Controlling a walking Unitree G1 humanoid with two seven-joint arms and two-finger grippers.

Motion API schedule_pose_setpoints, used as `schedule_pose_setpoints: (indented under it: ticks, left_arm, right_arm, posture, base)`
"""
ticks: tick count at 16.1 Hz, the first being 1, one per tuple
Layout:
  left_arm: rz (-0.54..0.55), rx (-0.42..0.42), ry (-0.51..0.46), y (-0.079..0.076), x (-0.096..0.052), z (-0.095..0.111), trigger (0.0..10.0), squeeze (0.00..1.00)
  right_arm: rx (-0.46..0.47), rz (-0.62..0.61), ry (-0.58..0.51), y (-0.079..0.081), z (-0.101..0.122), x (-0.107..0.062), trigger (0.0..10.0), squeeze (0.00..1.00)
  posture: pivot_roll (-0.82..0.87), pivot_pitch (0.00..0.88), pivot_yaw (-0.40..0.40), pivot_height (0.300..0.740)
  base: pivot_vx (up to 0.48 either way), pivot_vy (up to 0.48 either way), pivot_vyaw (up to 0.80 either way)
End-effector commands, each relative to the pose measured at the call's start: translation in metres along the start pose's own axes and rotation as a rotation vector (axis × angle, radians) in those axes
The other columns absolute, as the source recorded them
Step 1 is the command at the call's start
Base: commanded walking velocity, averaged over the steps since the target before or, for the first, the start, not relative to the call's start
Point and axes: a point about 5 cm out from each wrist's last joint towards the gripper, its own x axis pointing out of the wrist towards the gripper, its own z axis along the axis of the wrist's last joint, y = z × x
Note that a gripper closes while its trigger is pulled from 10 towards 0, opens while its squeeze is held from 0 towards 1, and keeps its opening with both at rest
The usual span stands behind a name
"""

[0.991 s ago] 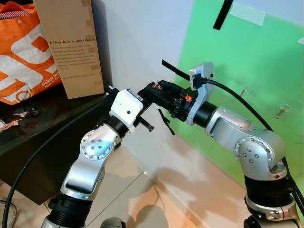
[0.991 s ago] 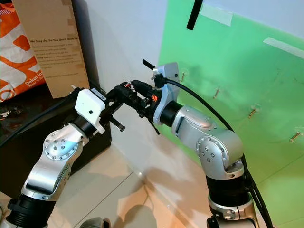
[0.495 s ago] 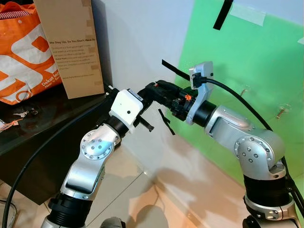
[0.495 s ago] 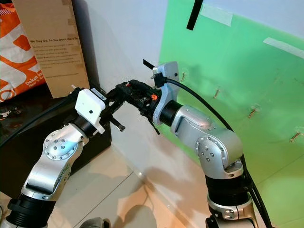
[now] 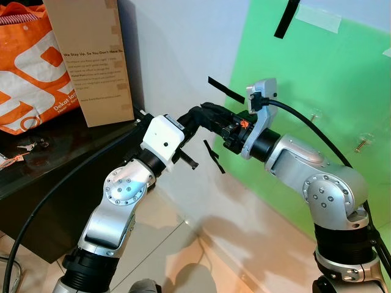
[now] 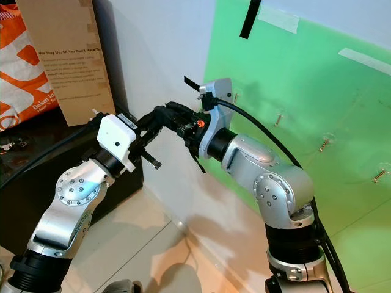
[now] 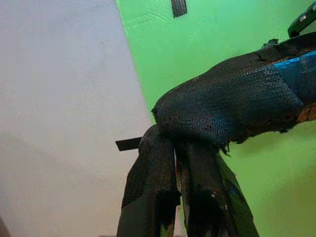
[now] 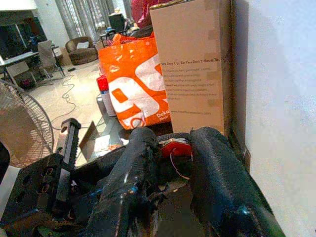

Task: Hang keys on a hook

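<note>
Two claws are meeting in mid-air in front of the white wall, so this looks like a handover, not the hanging itself. The left claw (image 5: 197,117) and right claw (image 5: 214,115) have their fingertips overlapping, just left of the green board (image 5: 342,73). In the right wrist view there's a small red tag (image 8: 174,147) with a thin wire loop sitting between the right claw's two fingers, which are set a bit apart around it. I'd guess that's the keys, but it's too small to be sure, and I can't tell if the fingers actually pinch it. The left claw's fingers look pressed together in its wrist view, tucked under one of the right claw's fingers, though what they hold is hidden.

Nothing's hung yet as far as I can see. The hooks (image 5: 361,144) stick out of the green board well to the right, all bare. Still left, I reckon: finish the pass, swing over to the board, and loop the ring onto a hook.
</note>
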Motion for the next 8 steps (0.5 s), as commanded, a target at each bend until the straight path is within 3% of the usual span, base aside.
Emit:
schedule_pose_setpoints:
  ticks: [1,8]
  left_arm:
    - [-0.015,0.023,-0.041,-0.001,0.005,0.009,0.0,0.0]
    - [-0.018,0.025,-0.035,-0.001,0.004,0.007,0.0,0.0]
  right_arm:
    - [-0.01,-0.07,0.007,-0.013,0.003,-0.004,0.0,0.0]
    - [0.082,-0.055,-0.125,-0.019,0.025,-0.014,0.0,0.0]
  posture:
    - [0.04,0.0,-0.074,0.74]
    - [0.04,0.0,-0.071,0.74]
  base:
    - [0.0,0.0,0.0]
    - [0.0,0.0,0.0]
